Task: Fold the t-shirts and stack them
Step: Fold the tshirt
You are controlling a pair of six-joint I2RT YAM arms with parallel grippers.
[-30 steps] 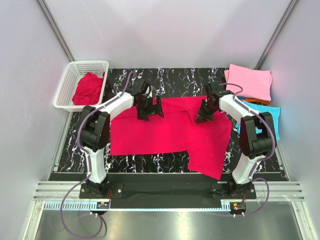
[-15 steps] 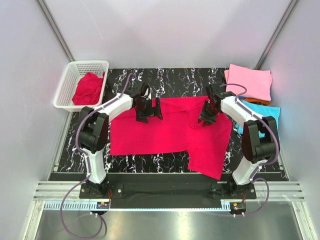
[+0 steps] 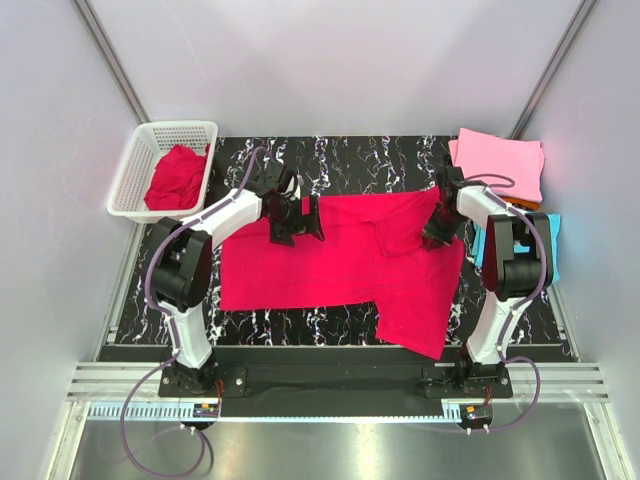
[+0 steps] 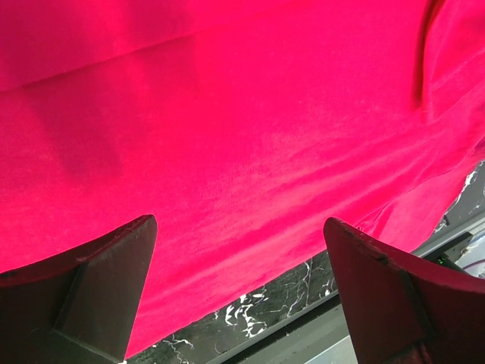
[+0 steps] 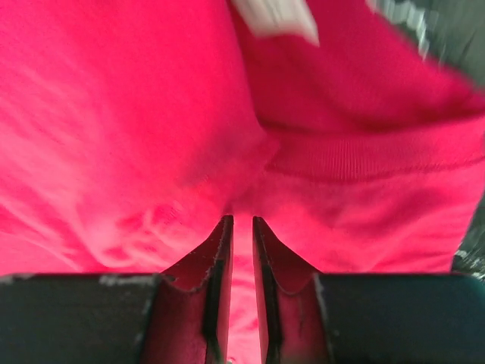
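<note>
A black marble table [image 3: 330,160] carries a red shirt [image 3: 320,265] spread flat across its middle, one corner drooping over the near edge. At the far right a folded pink shirt [image 3: 500,165] lies on an orange shirt [image 3: 520,203] and a blue shirt [image 3: 545,235]. A white basket [image 3: 130,170] at the far left holds a crumpled crimson shirt [image 3: 175,178]. The left gripper [image 3: 298,228] hovers wide open over the red shirt's far edge, gripping nothing. The right gripper [image 3: 438,237], jaws nearly together, hovers just over the red shirt near its collar, holding nothing.

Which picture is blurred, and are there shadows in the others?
Right wrist view: blurred, the white label on the red shirt smeared. Left wrist view: fairly sharp, soft shadows on the shirt. Top view: sharp, evenly lit, only faint shadows.
</note>
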